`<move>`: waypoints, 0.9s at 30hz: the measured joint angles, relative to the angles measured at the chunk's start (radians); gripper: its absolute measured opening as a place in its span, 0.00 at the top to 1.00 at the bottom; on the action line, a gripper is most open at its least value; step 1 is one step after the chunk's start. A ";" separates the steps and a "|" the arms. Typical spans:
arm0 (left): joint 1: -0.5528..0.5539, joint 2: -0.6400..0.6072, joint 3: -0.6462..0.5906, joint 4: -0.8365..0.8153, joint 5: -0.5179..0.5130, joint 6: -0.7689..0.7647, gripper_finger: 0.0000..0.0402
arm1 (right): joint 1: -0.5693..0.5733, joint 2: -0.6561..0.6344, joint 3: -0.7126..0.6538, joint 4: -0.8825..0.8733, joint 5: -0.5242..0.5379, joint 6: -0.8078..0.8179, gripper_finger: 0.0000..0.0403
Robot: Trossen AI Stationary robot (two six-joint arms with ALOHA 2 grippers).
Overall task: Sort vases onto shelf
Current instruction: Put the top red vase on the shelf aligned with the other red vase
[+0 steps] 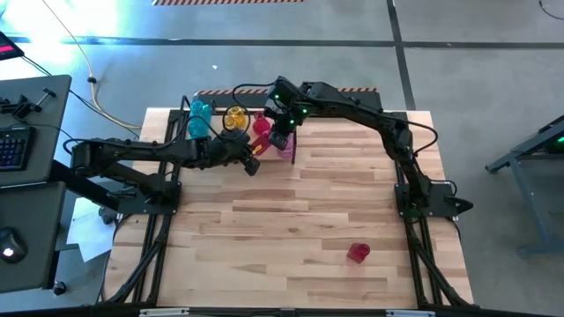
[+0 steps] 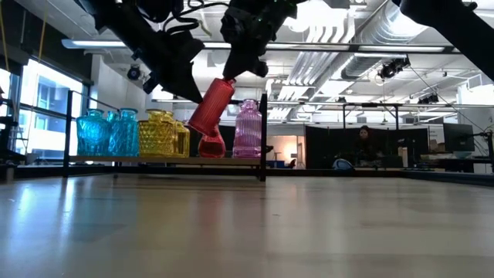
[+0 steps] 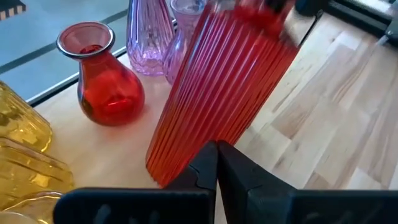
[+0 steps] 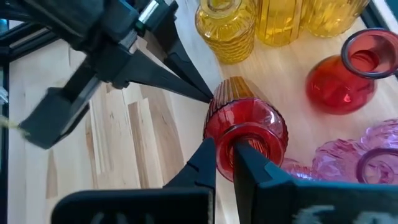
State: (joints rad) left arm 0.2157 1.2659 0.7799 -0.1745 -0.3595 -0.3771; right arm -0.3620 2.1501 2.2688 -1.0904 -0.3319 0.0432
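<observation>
The shelf (image 1: 196,95) stands at the table's (image 1: 300,238) 11 o'clock edge, and both arms meet over its right end. There the right gripper (image 4: 225,163) is clamped on the rim of a tall ribbed red vase (image 2: 210,106), one finger inside the mouth and one outside, so the vase hangs tilted with its base toward the shelf plank. The left gripper (image 3: 216,163) has its fingers pressed together, tips touching the ribbed side of that same vase near its base; nothing sits between them.

Counted in the low view, the shelf carries three cyan vases (image 2: 108,133) at its 9 o'clock end, then two yellow ones (image 2: 164,133), though the right wrist view shows three yellow vases (image 4: 283,18), so the yellow count is likely three. Next comes one bulbous red vase (image 3: 104,81) standing upright on the plank, and two pink vases (image 3: 158,37) at the 3 o'clock end, just beside each other.

One more small red vase (image 1: 357,254) lies well apart from the rest, near the table's 5 o'clock corner
</observation>
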 joint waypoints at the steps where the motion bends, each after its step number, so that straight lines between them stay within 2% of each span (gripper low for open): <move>1: 0.000 0.000 0.000 0.004 0.000 -0.007 1.00 | 0.000 0.008 0.000 0.004 -0.004 -0.003 0.99; 12: 0.027 0.018 0.000 0.018 0.041 -0.018 1.00 | 0.001 0.039 -0.002 0.024 -0.009 -0.010 0.99; 20: 0.054 0.104 0.002 0.094 0.086 -0.023 1.00 | 0.001 0.040 -0.003 0.020 -0.010 -0.017 0.99; 27: 0.055 0.121 0.002 0.103 0.083 -0.040 1.00 | 0.004 0.038 -0.002 0.058 -0.053 -0.025 1.00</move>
State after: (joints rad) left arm 0.2710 1.3872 0.7822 -0.0719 -0.2764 -0.4175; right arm -0.3576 2.1883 2.2673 -1.0323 -0.3851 0.0180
